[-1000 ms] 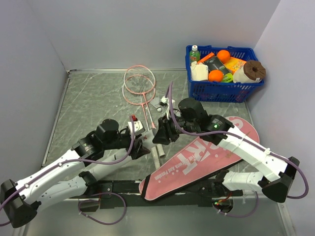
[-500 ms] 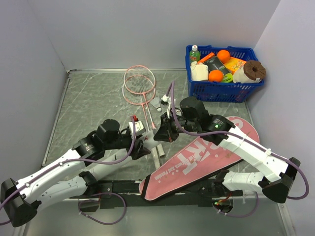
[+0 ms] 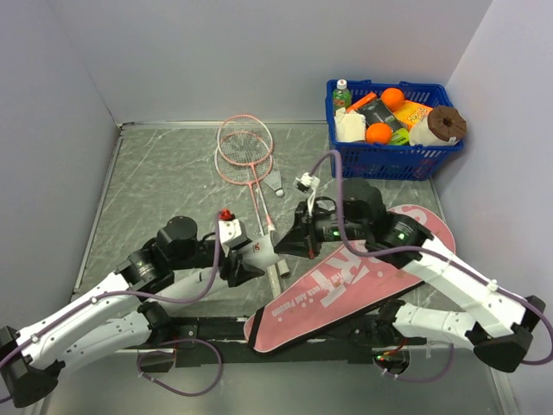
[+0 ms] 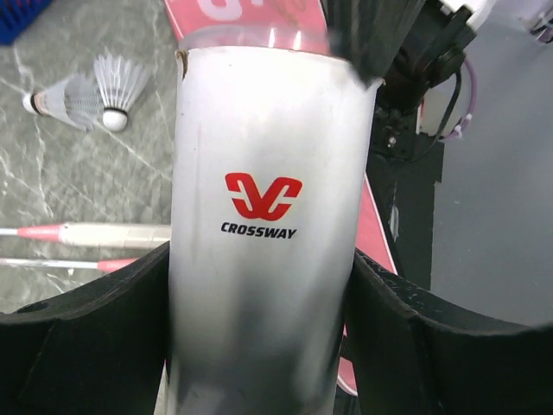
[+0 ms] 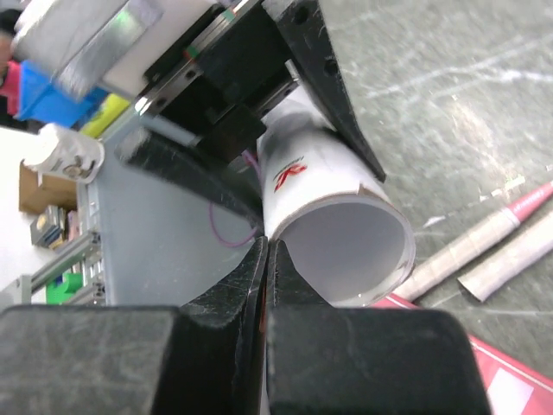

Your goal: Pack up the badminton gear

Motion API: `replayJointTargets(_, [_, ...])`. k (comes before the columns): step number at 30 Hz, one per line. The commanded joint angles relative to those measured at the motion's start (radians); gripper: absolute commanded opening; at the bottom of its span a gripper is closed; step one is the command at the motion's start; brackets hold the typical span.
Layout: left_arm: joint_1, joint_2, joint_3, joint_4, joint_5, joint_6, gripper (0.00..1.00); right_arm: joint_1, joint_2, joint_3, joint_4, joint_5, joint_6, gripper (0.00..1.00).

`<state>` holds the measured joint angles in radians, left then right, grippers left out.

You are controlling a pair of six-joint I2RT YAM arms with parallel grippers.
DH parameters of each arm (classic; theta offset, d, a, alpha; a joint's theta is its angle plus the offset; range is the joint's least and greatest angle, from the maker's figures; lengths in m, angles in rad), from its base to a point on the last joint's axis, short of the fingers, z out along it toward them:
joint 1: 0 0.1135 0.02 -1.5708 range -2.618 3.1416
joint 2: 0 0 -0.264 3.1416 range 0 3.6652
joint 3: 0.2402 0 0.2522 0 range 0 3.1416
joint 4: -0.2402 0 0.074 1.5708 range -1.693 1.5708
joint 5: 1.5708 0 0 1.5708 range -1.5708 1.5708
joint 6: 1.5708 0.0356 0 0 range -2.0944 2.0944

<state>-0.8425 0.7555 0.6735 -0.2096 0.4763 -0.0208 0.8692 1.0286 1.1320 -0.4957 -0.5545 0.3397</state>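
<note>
Grey desk (image 3: 164,186), middle of its near edge: the left hand (image 4: 259,337) clamps the white tube (image 4: 263,173). The right hand (image 5: 266,268) has risen slightly at its mouth, fingers (image 5: 216,346) pressed together (nothing between them). Beyond, the shuttlecock (image 3: 276,182) lies unmoved by the racket handles (image 3: 263,212), so it is unpacked.

Bright, even light, soft shadows; wrist views blur up close; white tube (image 4: 259,130) glares faintly.
</note>
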Motion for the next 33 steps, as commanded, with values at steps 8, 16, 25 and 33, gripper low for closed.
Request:
replayJointTargets(8, [-0.017,-0.068,-0.009,-0.005,0.002,-0.018,0.01,-0.022,-0.163,-0.051,-0.021,-0.038,-0.113,0.00])
replayJointTargets(16, [-0.018,-0.061,0.006,-0.023,-0.033,-0.018,0.01,-0.140,0.029,-0.066,-0.086,0.350,-0.065,0.00])
replayJointTargets(25, [-0.020,-0.025,0.063,-0.086,-0.200,-0.088,0.01,-0.242,0.341,-0.097,0.054,0.493,0.081,0.00])
replayJointTargets(33, [-0.020,-0.044,0.075,-0.113,-0.242,-0.084,0.01,-0.242,0.583,-0.121,0.163,0.493,0.156,0.00])
